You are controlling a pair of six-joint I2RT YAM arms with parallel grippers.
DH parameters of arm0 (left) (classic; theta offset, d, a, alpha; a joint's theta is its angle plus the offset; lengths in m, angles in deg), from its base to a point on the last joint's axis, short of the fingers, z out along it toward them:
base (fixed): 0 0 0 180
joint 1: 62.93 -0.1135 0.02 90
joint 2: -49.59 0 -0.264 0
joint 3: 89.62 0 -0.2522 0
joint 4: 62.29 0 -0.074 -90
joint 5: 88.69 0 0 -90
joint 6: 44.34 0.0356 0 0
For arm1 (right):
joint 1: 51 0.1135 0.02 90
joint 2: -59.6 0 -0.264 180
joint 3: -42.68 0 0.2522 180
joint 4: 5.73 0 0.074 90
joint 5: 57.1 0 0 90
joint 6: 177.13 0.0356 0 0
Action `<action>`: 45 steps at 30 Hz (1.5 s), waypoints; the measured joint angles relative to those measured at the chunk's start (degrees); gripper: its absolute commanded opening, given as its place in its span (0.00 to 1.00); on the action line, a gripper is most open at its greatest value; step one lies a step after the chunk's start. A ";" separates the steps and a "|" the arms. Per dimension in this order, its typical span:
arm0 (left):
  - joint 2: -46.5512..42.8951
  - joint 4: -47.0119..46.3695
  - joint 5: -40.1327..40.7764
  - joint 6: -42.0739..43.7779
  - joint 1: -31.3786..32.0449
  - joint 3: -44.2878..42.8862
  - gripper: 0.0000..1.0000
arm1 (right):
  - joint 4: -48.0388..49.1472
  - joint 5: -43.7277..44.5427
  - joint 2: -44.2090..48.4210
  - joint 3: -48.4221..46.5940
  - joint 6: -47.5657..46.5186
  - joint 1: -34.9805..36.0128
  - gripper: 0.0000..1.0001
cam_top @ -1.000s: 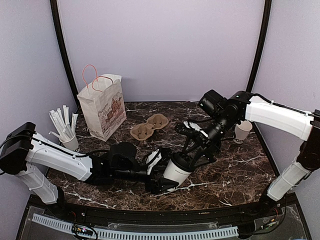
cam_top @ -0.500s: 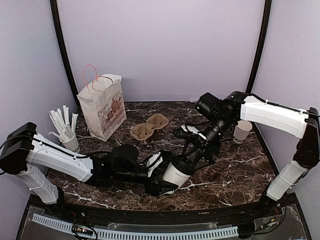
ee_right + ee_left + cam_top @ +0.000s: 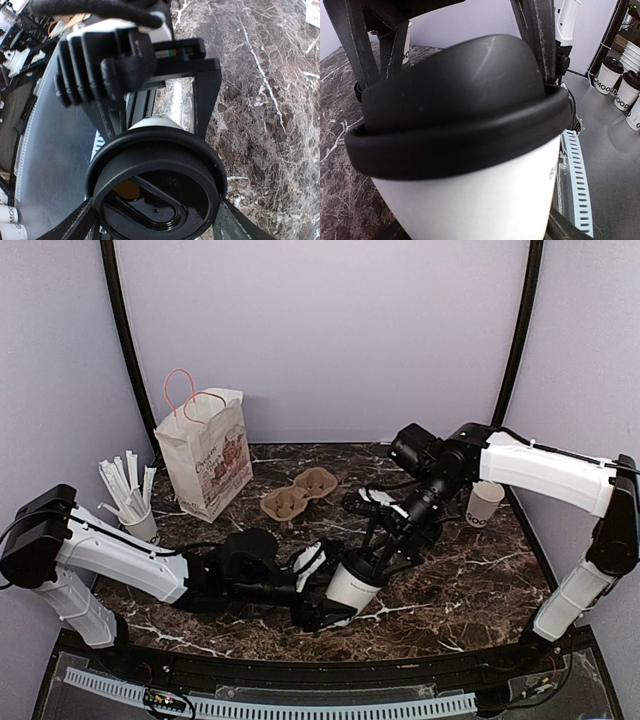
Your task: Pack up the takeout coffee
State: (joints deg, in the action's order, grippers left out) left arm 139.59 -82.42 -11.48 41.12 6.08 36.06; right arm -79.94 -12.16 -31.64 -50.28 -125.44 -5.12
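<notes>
Marble table (image 3: 480, 570): left gripper (image 3: 328, 592) clamps takeout coffee (image 3: 470, 200) tilted, likely for handover. Right gripper (image 3: 377, 558) straddles lid (image 3: 157, 195); closure unclear.

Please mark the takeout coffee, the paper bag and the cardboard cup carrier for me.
takeout coffee (image 3: 349, 588): top external view, on the white cup wall below the lid.
paper bag (image 3: 222, 460): top external view, on its printed side.
cardboard cup carrier (image 3: 298, 494): top external view, between its two wells.
</notes>
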 measured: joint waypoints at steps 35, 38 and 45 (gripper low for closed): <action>-4.48 4.44 13.66 -9.31 0.24 2.99 0.95 | 0.11 33.07 -14.51 -19.82 2.69 -18.73 0.62; -4.48 4.44 13.49 -9.81 0.24 3.10 0.95 | 0.20 35.93 -17.51 -23.96 3.45 -20.94 0.62; -4.48 4.48 13.29 -10.91 0.24 3.13 0.95 | -0.28 41.03 -23.08 -31.28 4.44 -25.18 0.64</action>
State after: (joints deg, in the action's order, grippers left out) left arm 135.11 -77.94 1.81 30.21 6.32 39.19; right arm -80.22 28.87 -54.72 -81.56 -121.00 -30.29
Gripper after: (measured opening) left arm 0.949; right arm 0.703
